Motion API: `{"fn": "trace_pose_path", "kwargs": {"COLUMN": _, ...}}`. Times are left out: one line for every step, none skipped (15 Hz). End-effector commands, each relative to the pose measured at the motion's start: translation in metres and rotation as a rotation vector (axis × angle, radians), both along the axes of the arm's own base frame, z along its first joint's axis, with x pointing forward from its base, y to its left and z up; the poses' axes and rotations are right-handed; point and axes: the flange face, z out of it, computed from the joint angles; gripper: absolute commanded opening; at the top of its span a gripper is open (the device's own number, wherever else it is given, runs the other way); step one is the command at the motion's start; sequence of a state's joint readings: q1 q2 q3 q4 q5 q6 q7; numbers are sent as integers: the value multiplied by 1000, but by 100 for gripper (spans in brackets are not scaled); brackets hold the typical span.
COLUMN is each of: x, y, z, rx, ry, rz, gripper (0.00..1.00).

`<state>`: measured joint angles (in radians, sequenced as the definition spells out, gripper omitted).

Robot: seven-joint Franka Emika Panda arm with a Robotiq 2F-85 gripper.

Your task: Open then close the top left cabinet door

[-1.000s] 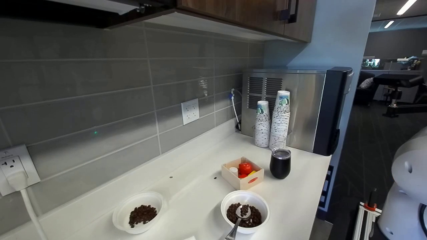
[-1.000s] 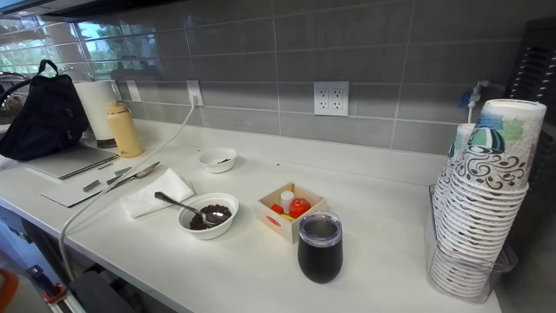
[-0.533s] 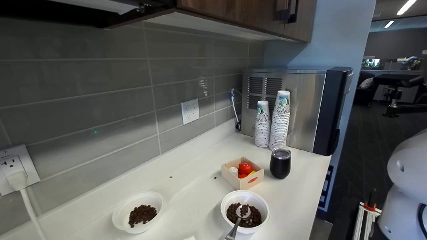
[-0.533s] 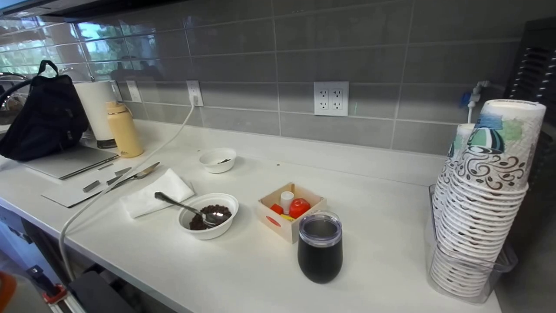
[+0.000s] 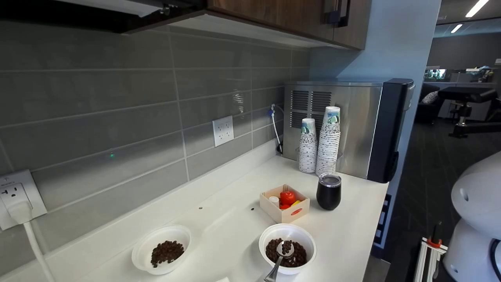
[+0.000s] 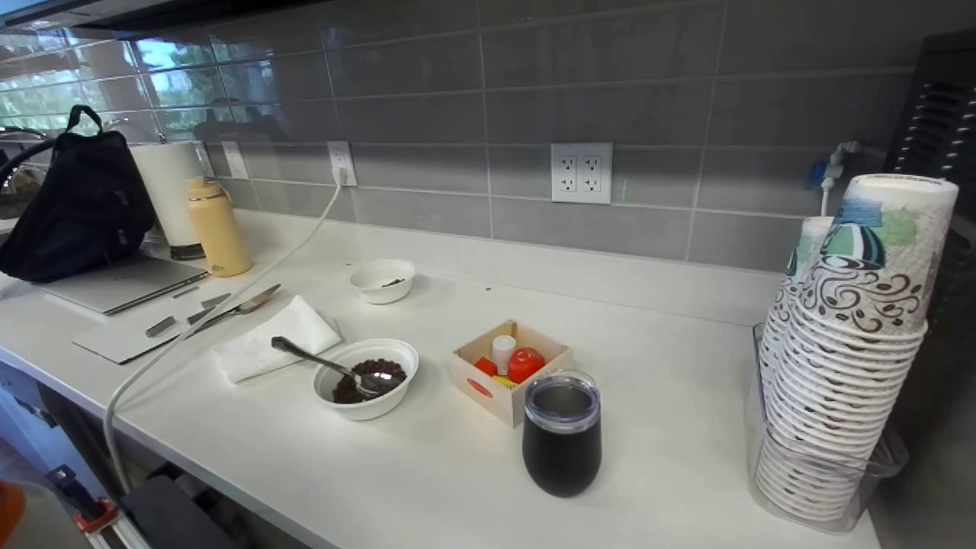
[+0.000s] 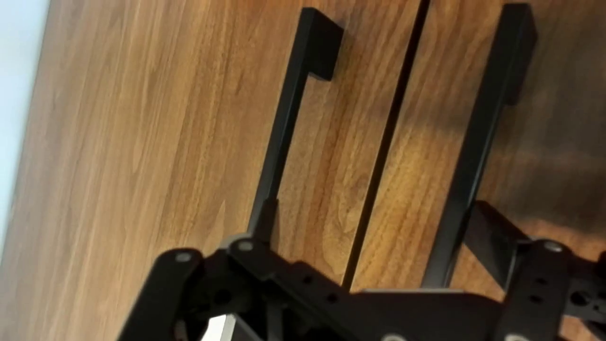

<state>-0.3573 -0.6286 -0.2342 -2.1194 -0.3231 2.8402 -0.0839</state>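
Note:
The top left cabinet door is the nearer brown wood panel under the top edge in an exterior view. It appears to be the right-hand panel in the wrist view. It sits flush with its neighbour, a thin dark seam between them, so it is shut. Its black bar handle lies between my fingers. My gripper is open. One fingertip is at the outer side of this handle; the other is beside the neighbour's handle. Contact cannot be told. My gripper is out of both exterior views.
A pale wall borders the neighbouring panel. Below, the counter holds white bowls, a small wooden box, a black tumbler and cup stacks. A steel appliance stands at the far end.
The white arm link at the right edge of an exterior view has shifted slightly left. The cabinet doors and the counter objects have not visibly moved.

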Motion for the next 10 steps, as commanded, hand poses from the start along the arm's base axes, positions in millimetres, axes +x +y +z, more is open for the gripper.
{"fn": "trace_pose_path", "kwargs": {"x": 9, "y": -18, "z": 5, "rx": 12, "ry": -27, "rz": -26, "gripper": 100}}
{"fn": "trace_pose_path", "kwargs": {"x": 11, "y": -20, "z": 5, "rx": 17, "ry": -28, "rz": -26, "gripper": 100}}
{"fn": "trace_pose_path", "kwargs": {"x": 12, "y": -23, "z": 5, "rx": 21, "ry": -27, "rz": -29, "gripper": 100}}
{"fn": "trace_pose_path", "kwargs": {"x": 13, "y": -25, "z": 4, "rx": 23, "ry": -27, "rz": -32, "gripper": 100}}
{"fn": "trace_pose_path", "kwargs": {"x": 13, "y": -27, "z": 4, "rx": 26, "ry": -27, "rz": -33, "gripper": 100}}
{"fn": "trace_pose_path", "kwargs": {"x": 13, "y": -29, "z": 4, "rx": 29, "ry": -29, "rz": -36, "gripper": 100}}
{"fn": "trace_pose_path", "kwargs": {"x": 12, "y": -31, "z": 4, "rx": 32, "ry": -31, "rz": -38, "gripper": 100}}
{"fn": "trace_pose_path", "kwargs": {"x": 11, "y": -33, "z": 4, "rx": 34, "ry": -34, "rz": -42, "gripper": 100}}
{"fn": "trace_pose_path", "kwargs": {"x": 10, "y": -35, "z": 4, "rx": 36, "ry": -36, "rz": -47, "gripper": 100}}
{"fn": "trace_pose_path", "kwargs": {"x": 9, "y": -37, "z": 5, "rx": 38, "ry": -38, "rz": -50, "gripper": 100}}
